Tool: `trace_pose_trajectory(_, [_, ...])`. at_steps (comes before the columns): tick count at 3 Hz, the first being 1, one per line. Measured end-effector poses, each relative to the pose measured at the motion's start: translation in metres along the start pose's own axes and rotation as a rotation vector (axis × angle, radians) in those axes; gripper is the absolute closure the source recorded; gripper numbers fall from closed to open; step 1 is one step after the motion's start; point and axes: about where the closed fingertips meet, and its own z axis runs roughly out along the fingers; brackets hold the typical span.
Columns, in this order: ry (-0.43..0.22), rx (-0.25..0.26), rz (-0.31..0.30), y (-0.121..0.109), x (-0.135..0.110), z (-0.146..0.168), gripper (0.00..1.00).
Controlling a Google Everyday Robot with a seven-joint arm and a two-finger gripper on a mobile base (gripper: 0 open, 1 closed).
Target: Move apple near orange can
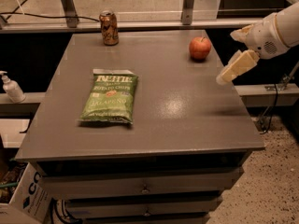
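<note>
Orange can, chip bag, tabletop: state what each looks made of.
Orange can: likely thin metal, glossy, with a silvery rim on top. Chip bag: probably plastic film, green and printed, slightly shiny and crinkled. Tabletop: grey, smooth, semi-gloss, showing a soft light reflection; painted metal or laminate, unclear which. The gripper hovers at the table edge, beside the apple without touching it.

White arm (280, 29) with cream gripper (232, 59) over table (187, 125) edge.
</note>
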Motion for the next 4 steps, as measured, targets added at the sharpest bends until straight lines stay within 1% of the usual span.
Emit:
trace_pose_trajectory(1, [-0.05, 0.013, 0.018, -0.018, -0.003, 0.017, 0.0])
trace_pose_trajectory(2, [-0.086, 0.036, 0.052, -0.045, -0.002, 0.036, 0.0])
trace_pose_trajectory(3, [-0.106, 0.067, 0.11, -0.069, 0.007, 0.059, 0.0])
trace_pose_trajectory(4, [-0.136, 0.102, 0.167, -0.089, 0.013, 0.078, 0.0])
